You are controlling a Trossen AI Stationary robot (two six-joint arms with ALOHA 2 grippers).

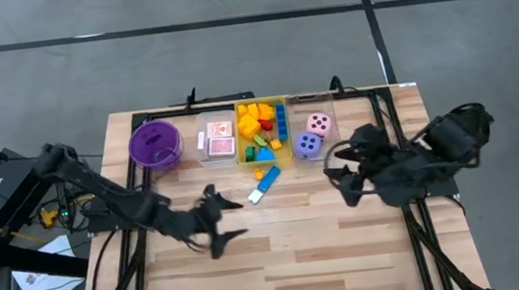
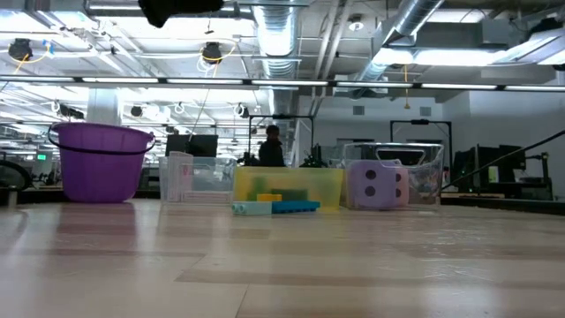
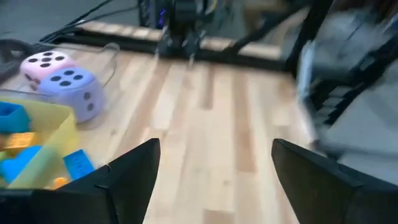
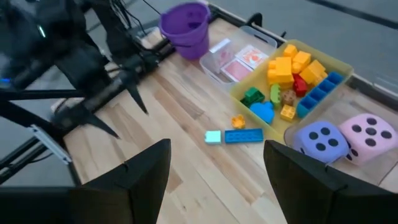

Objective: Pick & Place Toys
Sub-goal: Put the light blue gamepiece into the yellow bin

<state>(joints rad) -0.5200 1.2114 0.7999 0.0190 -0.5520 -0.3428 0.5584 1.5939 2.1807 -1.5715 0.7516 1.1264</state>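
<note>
Several coloured building blocks lie in a yellow bin (image 1: 283, 123). A pink die (image 1: 318, 123) and a purple die (image 1: 309, 145) sit in a clear bin. Red-and-white playing cards (image 1: 219, 139) lie in another clear bin. A blue brick (image 4: 244, 135), a pale teal block (image 4: 212, 137) and a small orange piece (image 4: 238, 121) lie on the table in front of the yellow bin. My left gripper (image 1: 240, 217) is open and empty, near-left of these loose blocks. My right gripper (image 1: 334, 164) is open and empty, to their right, near the dice.
A purple round bowl (image 1: 155, 143) stands at the far left of the row of bins. The wooden table (image 1: 291, 258) is bare on its near half. Black frame bars run along the table's sides and far edge. A person (image 2: 272, 146) stands far off in the room.
</note>
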